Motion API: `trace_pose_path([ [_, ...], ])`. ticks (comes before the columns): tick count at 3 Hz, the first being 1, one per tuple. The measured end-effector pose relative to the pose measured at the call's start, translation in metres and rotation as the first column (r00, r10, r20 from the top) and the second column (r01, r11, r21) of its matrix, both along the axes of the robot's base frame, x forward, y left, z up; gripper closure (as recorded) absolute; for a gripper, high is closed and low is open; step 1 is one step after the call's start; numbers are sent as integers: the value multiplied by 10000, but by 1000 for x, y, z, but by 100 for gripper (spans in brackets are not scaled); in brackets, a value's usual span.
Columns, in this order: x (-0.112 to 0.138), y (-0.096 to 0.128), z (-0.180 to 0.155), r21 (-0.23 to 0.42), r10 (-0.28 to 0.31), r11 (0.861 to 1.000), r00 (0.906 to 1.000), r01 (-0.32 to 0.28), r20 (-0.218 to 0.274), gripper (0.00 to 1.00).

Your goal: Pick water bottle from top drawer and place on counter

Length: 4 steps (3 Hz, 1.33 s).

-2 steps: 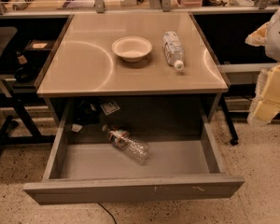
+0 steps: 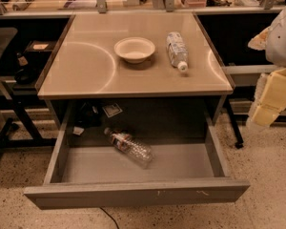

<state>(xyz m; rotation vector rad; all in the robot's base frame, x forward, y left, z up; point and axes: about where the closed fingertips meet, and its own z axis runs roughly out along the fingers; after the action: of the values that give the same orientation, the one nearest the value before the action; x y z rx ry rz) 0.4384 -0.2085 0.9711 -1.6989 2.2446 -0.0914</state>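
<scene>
The pale yellow gripper (image 2: 267,101) hangs at the right edge, probably empty; its jaws are fully open. The small clear crinkled plastic water bottle (image 2: 129,148) lies sideways in the wide grey top drawer (image 2: 181,163), which is open. All 3 steps remain: grasp, lift, place on the glossy beige counter (image 2: 86,70).

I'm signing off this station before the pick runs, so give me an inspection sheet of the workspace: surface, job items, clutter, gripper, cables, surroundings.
Surface: counter, glossy beige, carrying two items.
Job's things: top drawer pulled open; water bottle lies on its side on the drawer floor, left of centre.
Clutter: white bowl and white-capped bottle lying on the counter; paper scraps at the drawer's back left.
Grippers: gripper hangs beyond the counter's right edge, away from the drawer and the water bottle.
Cables: dark cable on the floor below the drawer front.
Surroundings: speckled floor; dark shelving to the left.
</scene>
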Motion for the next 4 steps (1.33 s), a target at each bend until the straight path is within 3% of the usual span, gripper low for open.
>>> trace_pose_path([
  [1, 5, 25, -16, 286, 6, 9996, 10000, -6, -18, 0],
  [2, 24, 74, -64, 845, 108, 9964, 9991, -74, -400, 0],
  [3, 21, 78, -64, 858, 200, 9962, 9994, -175, -286, 0],
  [4, 9, 111, -83, 1247, 13, 9922, 9993, 34, -376, 0],
])
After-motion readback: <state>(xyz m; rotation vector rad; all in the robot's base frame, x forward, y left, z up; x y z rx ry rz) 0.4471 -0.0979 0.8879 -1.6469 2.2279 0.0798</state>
